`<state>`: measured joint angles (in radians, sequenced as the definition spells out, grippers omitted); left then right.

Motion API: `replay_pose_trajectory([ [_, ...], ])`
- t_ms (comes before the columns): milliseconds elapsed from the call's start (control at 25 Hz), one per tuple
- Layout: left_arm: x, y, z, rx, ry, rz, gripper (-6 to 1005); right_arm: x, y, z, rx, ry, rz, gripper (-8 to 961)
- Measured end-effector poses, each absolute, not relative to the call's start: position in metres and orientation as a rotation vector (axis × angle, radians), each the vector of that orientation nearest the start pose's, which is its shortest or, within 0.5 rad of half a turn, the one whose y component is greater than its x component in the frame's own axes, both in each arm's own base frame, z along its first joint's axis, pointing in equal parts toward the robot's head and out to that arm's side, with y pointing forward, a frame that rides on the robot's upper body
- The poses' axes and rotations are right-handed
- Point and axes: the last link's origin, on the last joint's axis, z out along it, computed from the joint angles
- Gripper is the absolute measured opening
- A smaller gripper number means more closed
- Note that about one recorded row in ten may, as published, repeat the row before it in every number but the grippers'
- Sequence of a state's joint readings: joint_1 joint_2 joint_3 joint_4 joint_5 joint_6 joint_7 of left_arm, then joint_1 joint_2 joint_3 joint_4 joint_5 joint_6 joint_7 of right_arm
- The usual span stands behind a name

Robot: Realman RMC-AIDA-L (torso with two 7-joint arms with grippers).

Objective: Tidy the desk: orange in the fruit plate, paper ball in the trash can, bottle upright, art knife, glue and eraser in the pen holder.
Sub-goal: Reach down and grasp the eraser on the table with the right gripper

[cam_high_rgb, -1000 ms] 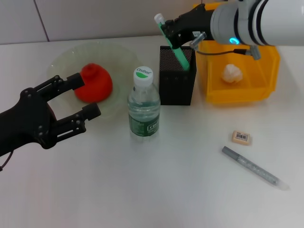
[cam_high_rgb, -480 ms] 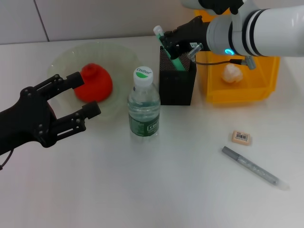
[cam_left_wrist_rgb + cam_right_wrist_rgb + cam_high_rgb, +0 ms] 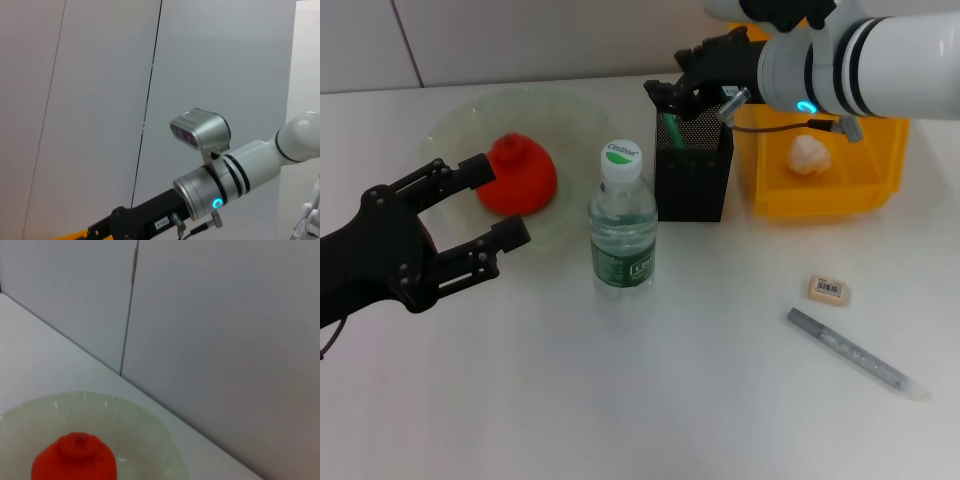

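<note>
Right gripper (image 3: 682, 92) poised over pen holder (image 3: 692, 180) near desk's far edge; fingers parted, green stick dropped inside. Left gripper (image 3: 485, 205) open, idle by fruit plate (image 3: 450, 125), orange (image 3: 519, 176) in it. Bottle (image 3: 622, 225) upright. Paper ball (image 3: 807, 155) in trash can (image 3: 820, 198). Eraser (image 3: 828, 290) and grey art knife (image 3: 855, 353) lie toward near right edge; knife's long axis diagonal. Right arm nearer to both.
</note>
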<state>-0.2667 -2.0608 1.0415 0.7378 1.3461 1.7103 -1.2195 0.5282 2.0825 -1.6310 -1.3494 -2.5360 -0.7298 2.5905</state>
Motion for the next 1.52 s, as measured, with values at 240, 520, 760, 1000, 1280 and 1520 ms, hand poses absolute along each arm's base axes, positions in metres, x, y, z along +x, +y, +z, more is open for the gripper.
replay_pose_trajectory([
  [240,-0.248,0.274,0.026,-2.535,-0.372,-1.235,788,0.119,0.401,-0.007,-2.279,0.448,0.179,502],
  [520,-0.250,0.273,0.026,-2.533,-0.377,-1.233,788,0.113,0.390,0.008,-2.248,0.408,0.232,786],
  [760,-0.252,0.272,0.028,-2.531,-0.378,-1.221,791,0.111,0.378,0.017,-2.245,0.432,0.295,785],
  [1000,-0.257,0.269,0.028,-2.526,-0.352,-1.204,791,0.105,0.356,0.028,-2.267,0.394,0.399,785],
  [1280,-0.262,0.270,0.027,-2.521,-0.393,-1.198,791,0.104,0.326,0.029,-2.355,0.254,0.483,784],
  [1520,-0.264,0.270,0.023,-2.509,-0.404,-1.195,790,0.106,0.309,0.036,-2.451,0.244,0.580,784],
])
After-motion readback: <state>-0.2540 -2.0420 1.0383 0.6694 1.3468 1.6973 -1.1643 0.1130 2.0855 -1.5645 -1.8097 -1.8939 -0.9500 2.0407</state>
